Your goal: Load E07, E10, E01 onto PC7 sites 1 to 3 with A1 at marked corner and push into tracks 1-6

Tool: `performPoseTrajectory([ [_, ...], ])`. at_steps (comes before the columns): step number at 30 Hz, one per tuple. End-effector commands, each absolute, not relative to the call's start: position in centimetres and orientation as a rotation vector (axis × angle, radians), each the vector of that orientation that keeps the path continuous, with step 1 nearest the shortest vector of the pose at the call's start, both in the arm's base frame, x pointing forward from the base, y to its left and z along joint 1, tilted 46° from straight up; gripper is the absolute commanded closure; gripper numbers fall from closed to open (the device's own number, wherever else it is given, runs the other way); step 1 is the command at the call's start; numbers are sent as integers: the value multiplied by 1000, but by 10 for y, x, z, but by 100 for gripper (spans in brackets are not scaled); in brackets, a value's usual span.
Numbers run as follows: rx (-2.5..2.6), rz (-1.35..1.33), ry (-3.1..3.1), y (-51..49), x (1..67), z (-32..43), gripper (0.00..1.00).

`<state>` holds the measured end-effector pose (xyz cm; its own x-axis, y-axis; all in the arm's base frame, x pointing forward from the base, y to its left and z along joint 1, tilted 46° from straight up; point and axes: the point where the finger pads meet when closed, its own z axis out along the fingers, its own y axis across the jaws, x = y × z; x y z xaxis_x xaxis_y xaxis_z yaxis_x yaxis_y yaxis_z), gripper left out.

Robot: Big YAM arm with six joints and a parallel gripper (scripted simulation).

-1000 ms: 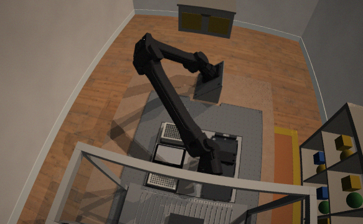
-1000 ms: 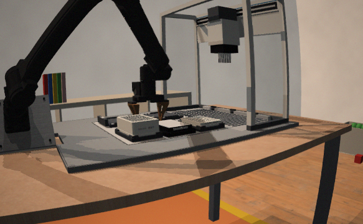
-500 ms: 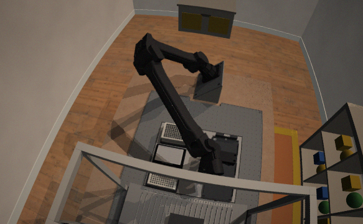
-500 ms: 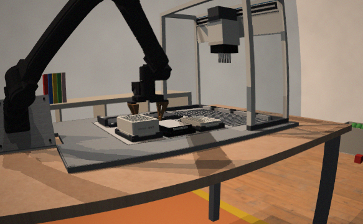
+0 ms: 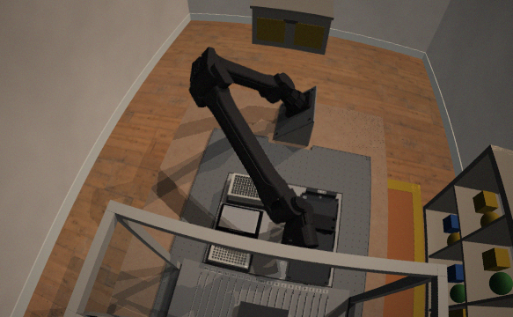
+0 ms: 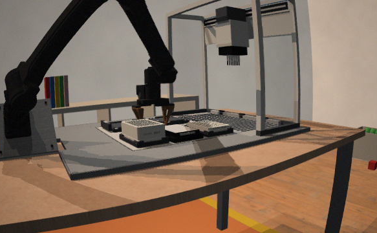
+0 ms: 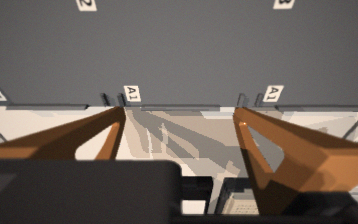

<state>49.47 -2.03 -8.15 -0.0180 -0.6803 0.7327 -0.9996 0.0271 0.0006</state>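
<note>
Carrier PC7 (image 5: 326, 211), long and dark, lies right of centre in the top view, on the pale apron (image 5: 338, 220), its sites bare, white A1 tags showing along its edge in the wrist view. Left of it, three plates sit in a row: deep-well block E07 (image 6: 141, 129) nearest the arm's mount, 384-well plate E10 (image 6: 179, 129) in the middle, 96-well plate E01 (image 6: 208, 125) farthest. Gripper (image 6: 153, 112) hangs above the carrier, orange fingers spread wide, nothing between them. Ribbed rails (image 5: 256, 295) occupy the bottom centre of the top view.

Carrier (image 5: 326, 207) partly behind arm (image 5: 247, 150)
</note>
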Motion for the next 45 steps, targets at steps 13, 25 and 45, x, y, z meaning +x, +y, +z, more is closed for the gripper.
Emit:
performPoseTrajectory([
  [13, 1767, 781, -1768, 19, 514, -82, 0],
  [25, 1737, 768, -1791, -18, 503, -74, 0],
  [45, 1765, 803, -1796, 35, 515, -25, 0],
])
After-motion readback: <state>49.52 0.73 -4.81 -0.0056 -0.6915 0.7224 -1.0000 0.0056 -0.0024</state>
